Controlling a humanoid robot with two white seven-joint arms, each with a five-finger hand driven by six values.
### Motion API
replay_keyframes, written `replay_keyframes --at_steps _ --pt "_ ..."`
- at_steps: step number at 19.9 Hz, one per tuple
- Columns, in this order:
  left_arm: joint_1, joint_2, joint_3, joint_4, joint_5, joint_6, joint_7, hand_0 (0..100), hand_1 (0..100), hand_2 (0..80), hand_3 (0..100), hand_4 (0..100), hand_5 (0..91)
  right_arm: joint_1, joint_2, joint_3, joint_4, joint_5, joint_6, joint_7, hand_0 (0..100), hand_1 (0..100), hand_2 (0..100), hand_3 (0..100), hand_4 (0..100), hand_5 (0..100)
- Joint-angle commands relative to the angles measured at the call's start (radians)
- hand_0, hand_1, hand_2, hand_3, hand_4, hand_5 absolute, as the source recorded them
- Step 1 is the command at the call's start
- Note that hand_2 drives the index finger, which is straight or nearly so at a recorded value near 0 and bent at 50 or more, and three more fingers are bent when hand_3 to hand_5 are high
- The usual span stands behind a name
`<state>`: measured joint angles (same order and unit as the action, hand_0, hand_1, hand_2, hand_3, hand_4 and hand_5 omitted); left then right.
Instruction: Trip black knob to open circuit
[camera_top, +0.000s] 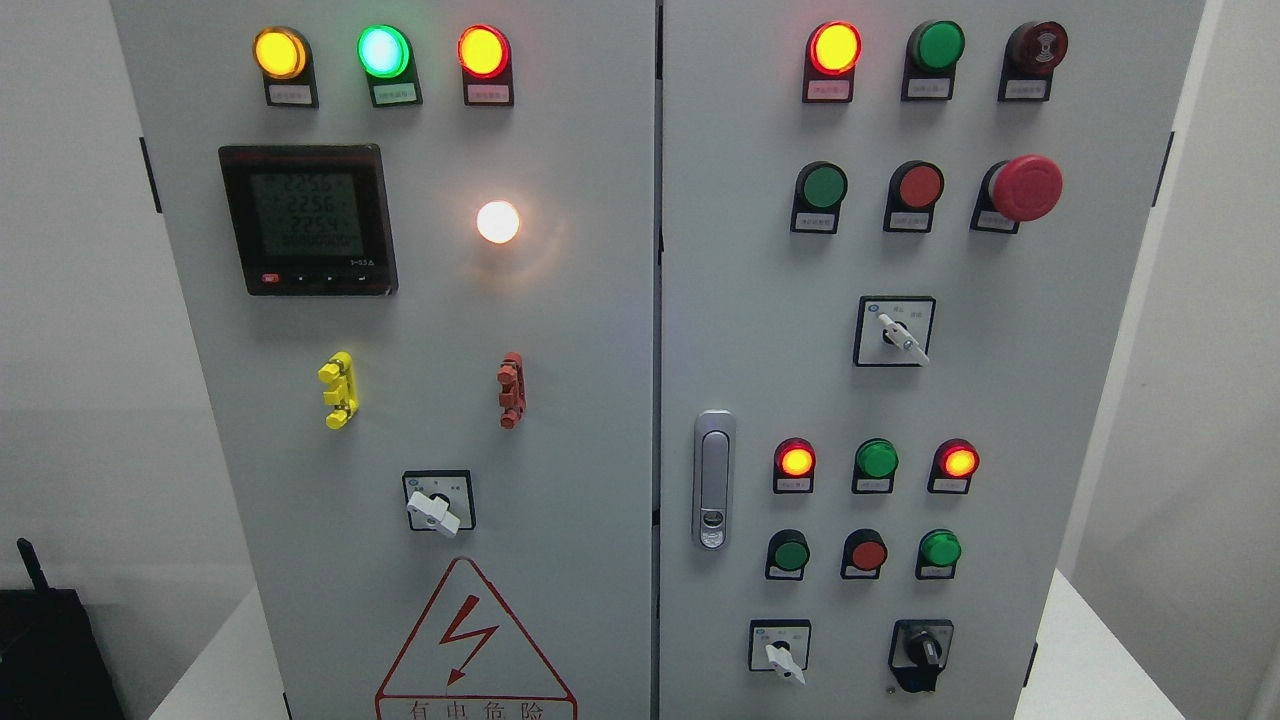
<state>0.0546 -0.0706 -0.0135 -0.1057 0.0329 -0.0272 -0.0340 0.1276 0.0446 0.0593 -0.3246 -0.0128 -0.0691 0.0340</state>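
heads up, nothing of your robot's own body made it into this head view, neither arm comes in from the bottom or the sides, so you get no colours, shapes, cables, screws or markings to check here

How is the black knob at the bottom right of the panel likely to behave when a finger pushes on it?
The black knob sits fixed in a square plate on the right door, so it would probably turn in place rather than slide or lift off. Its raised centre rib looks rigid and gives a finger an edge. Its smooth plastic may be slightly slippery.
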Motion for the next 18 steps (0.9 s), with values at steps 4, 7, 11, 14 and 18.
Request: replay_keyframes --at_steps 4,7,11,14,18 --pt "-0.002 -0.002 0.001 0.000 0.002 -0.002 0.000 12 39 0.0 0 0 0.0 0.102 0.003 -0.003 -0.266 -0.004 -0.006 -0.003 0 9 0 35 24 6" --pt "-0.004 -0.002 0.001 0.000 0.002 -0.002 0.000 12 39 0.0 0 0 0.0 0.115 0.003 -0.003 -0.339 -0.004 -0.008 -0.020 0 9 0 41 28 11" --pt "-0.002 -0.002 0.001 0.000 0.002 -0.002 0.000 12 39 0.0 0 0 0.0 0.119 0.001 -0.004 -0.386 -0.004 -0.084 -0.045 0 9 0 51 34 19" --pt "-0.002 -0.002 0.001 0.000 0.002 -0.002 0.000 12 39 0.0 0 0 0.0 0.121 0.001 -0.004 -0.415 -0.004 -0.159 -0.072 0 9 0 55 37 22" --pt "-0.002 -0.002 0.001 0.000 0.002 -0.002 0.000 12 39 0.0 0 0 0.0 0.127 0.003 -0.006 -0.484 -0.004 -0.208 -0.083 0 9 0 59 43 27"
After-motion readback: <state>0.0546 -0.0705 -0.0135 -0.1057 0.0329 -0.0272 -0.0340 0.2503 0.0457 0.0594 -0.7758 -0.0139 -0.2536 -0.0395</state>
